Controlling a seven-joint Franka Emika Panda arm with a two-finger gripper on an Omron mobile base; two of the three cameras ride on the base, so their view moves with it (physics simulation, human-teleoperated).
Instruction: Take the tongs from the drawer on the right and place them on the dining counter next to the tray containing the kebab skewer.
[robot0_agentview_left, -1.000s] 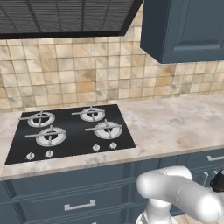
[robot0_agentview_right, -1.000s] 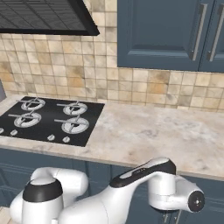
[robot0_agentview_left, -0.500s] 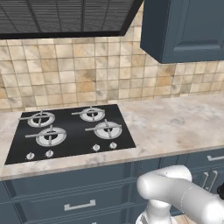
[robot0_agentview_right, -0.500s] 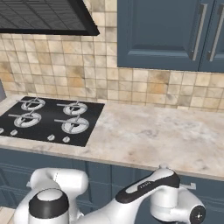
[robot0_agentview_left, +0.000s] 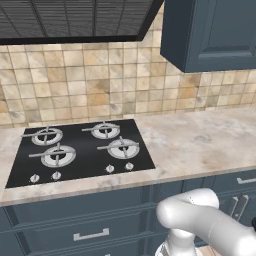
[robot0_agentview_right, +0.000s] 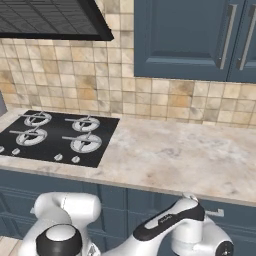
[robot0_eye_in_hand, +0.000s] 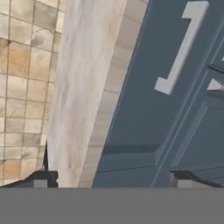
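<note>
One drawer (robot0_eye_in_hand: 144, 87) front faces your pincer (robot0_eye_in_hand: 111, 181), whose fingers stand wide apart and empty; its silver handle (robot0_eye_in_hand: 179, 48) lies ahead, slanted, long axis diagonal.

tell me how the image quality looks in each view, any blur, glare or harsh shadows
Left base view: evenly lit and sharp, no glare on the black hob, only soft shade under the range hood. Right base view: same flat rendered light, the stone worktop slightly soft. Hand view: rolled sideways and blurrier, with the drawer front and its silver handle close up and coarse.
</note>
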